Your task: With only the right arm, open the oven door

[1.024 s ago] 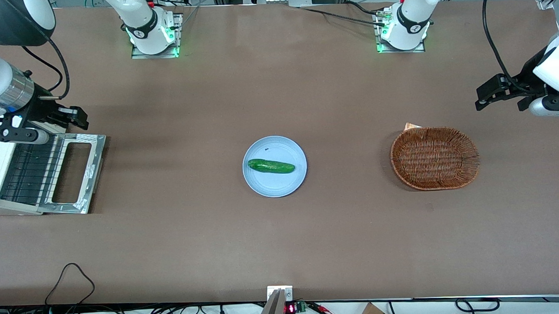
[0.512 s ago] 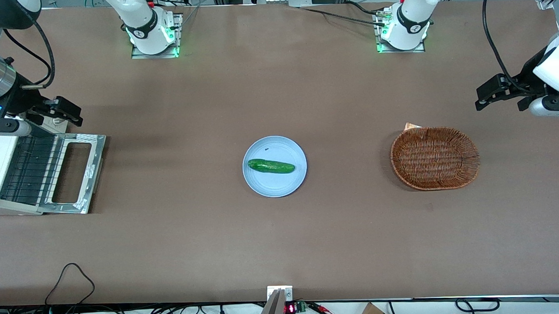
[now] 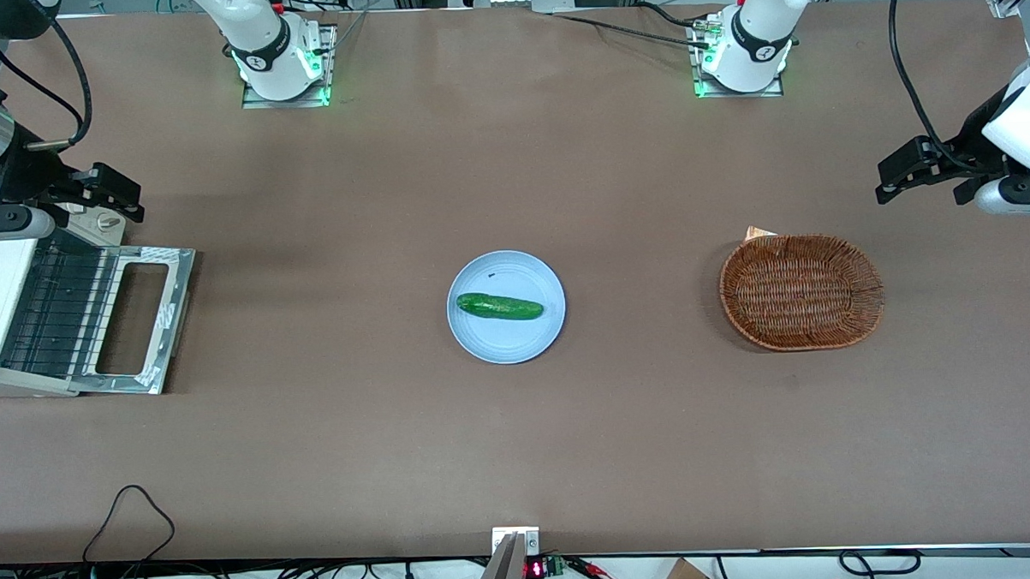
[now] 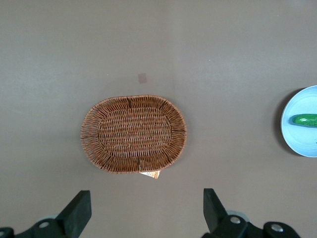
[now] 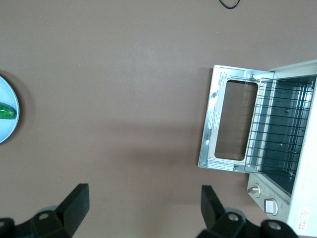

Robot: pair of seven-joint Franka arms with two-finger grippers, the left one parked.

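Well apart: gripper (image 3: 109,196), oven door (image 3: 143,318)

Legible text: almost none. A small red digit display (image 3: 534,569) sits on a module at the bench (image 3: 520,443) edge nearest the front camera; the digits glow but cannot be read. Each arm base (image 3: 277,62) carries a dark band with a small white mark, not readable. A label (image 5: 304,215) with a triangle sign stands on the oven (image 5: 295,148) casing; its wording cannot be made out.
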